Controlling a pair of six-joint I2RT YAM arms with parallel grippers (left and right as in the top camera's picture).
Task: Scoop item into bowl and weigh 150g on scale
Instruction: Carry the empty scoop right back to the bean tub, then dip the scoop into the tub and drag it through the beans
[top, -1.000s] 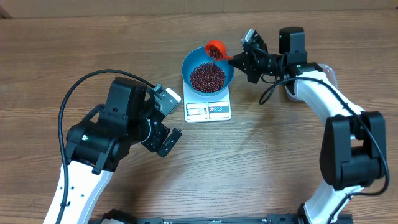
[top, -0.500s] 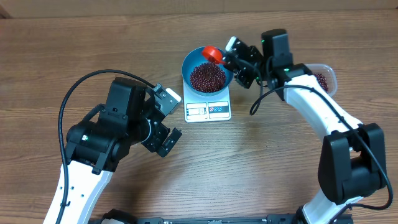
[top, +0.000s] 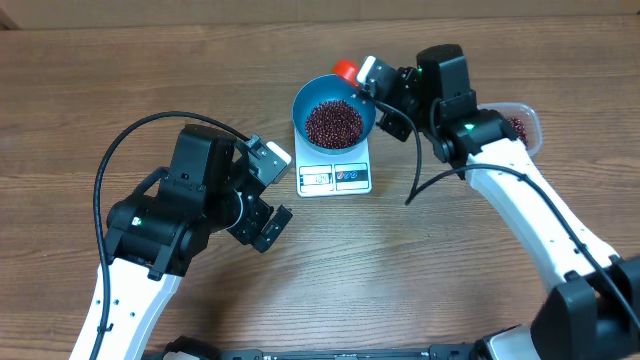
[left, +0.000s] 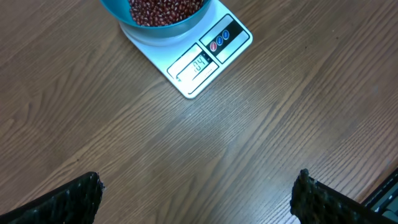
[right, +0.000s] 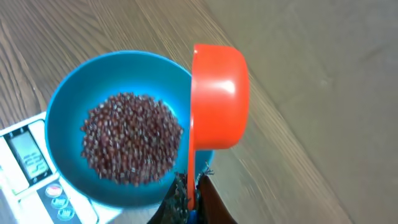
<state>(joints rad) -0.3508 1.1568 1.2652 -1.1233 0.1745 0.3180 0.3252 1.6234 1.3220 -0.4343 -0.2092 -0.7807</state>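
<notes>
The blue bowl (top: 299, 112) stands on the white scale (top: 335, 178) and holds a heap of dark red-brown beans (top: 333, 122). My right gripper (top: 372, 86) is shut on the handle of a red scoop (top: 346, 70), just behind the bowl's far right rim. In the right wrist view the scoop (right: 217, 93) is turned on its side, its back towards me, above the bowl's rim (right: 62, 99); its inside is hidden. My left gripper (top: 268, 205) hangs open over bare wood, left of and in front of the scale (left: 198, 64), holding nothing.
A clear plastic tub (top: 521, 126) with more beans sits at the right, partly behind my right arm. A black cable (top: 120, 150) loops over the table beside my left arm. Bare wooden table surrounds the scale.
My right arm has risen and turned the scoop from tipped over the bowl to on its side by the bowl's rim. The tub came into view. The left arm stayed still.
</notes>
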